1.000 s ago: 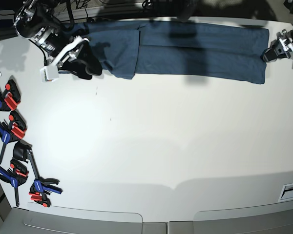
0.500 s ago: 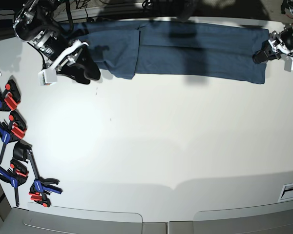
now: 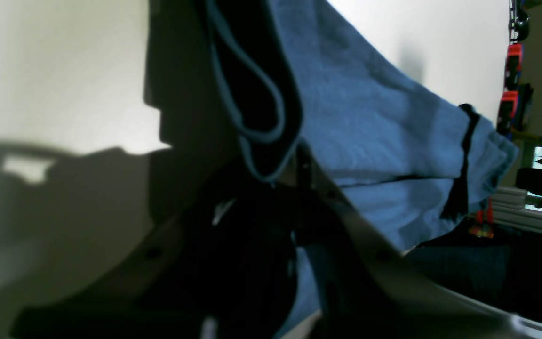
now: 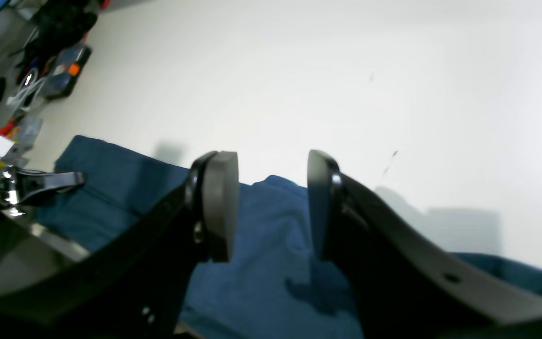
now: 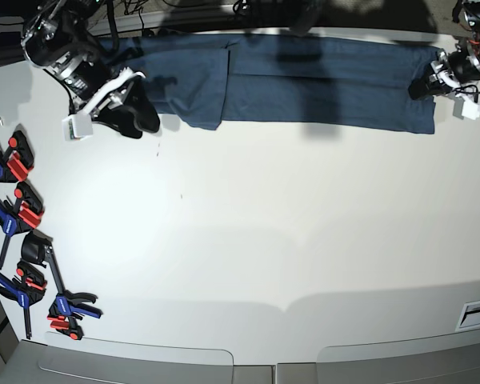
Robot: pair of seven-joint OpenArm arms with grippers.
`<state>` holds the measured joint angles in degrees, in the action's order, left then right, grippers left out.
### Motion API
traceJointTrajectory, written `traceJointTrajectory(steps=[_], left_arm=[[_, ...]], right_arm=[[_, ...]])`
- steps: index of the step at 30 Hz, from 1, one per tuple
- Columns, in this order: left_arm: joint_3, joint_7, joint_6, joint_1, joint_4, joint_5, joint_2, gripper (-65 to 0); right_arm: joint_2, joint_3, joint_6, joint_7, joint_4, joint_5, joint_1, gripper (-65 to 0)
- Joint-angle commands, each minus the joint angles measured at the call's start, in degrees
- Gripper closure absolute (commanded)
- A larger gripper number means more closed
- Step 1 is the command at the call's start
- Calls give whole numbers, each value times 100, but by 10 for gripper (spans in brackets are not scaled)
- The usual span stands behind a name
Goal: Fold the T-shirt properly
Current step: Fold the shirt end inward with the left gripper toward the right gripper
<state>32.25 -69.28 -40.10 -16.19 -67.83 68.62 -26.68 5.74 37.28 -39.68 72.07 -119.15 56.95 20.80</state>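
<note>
The T-shirt (image 5: 304, 76) lies spread in a long band along the far edge of the table (image 5: 264, 240); at its right end the left gripper (image 5: 422, 85) is clamped tight on the hem, cloth bunched between its fingers (image 3: 271, 117); on the far left the right gripper (image 4: 271, 202) hangs with jaws apart, grasping nothing, above the shirt; clamps (image 5: 20, 216) line the left edge.

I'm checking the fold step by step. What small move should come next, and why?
Probably lower the right gripper and shut it on the T-shirt: its jaws stand open high above the cloth with nothing between them, while the left gripper is already shut on the opposite end.
</note>
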Motion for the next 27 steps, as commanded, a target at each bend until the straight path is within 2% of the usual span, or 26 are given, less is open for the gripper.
traceJointTrajectory(steps=[1, 6, 8, 12, 13, 16, 21, 27], left_arm=[[26, -28, 10, -15, -52, 59, -129, 0], [26, -13, 10, -15, -59, 697, -133, 0], [26, -101, 10, -17, -160, 883, -129, 0], [26, -861, 10, -28, -553, 1638, -125, 0], [26, -1060, 10, -55, -673, 1638, -122, 0], [26, -1072, 10, -216, -1176, 1638, -42, 0], [26, -1072, 10, -664, -2251, 1638, 402, 0], [0, -1072, 10, -951, -3353, 1638, 1093, 0]], right_arm=[[46, 20, -32, -186, -105, 11, -13, -227], [48, 20, -26, -560, -105, -901, -13, -226], [72, 22, 199, -671, -105, -1401, -11, -226], [227, 22, 579, -868, -105, -2194, -9, -226], [278, 22, 658, -905, -105, -2345, -9, -226], [420, 22, 863, -1038, -98, -2791, -11, -226], [472, 26, 1113, -1224, 26, -3272, -13, -226], [474, 26, 1141, -1368, 361, -3401, -15, -226]])
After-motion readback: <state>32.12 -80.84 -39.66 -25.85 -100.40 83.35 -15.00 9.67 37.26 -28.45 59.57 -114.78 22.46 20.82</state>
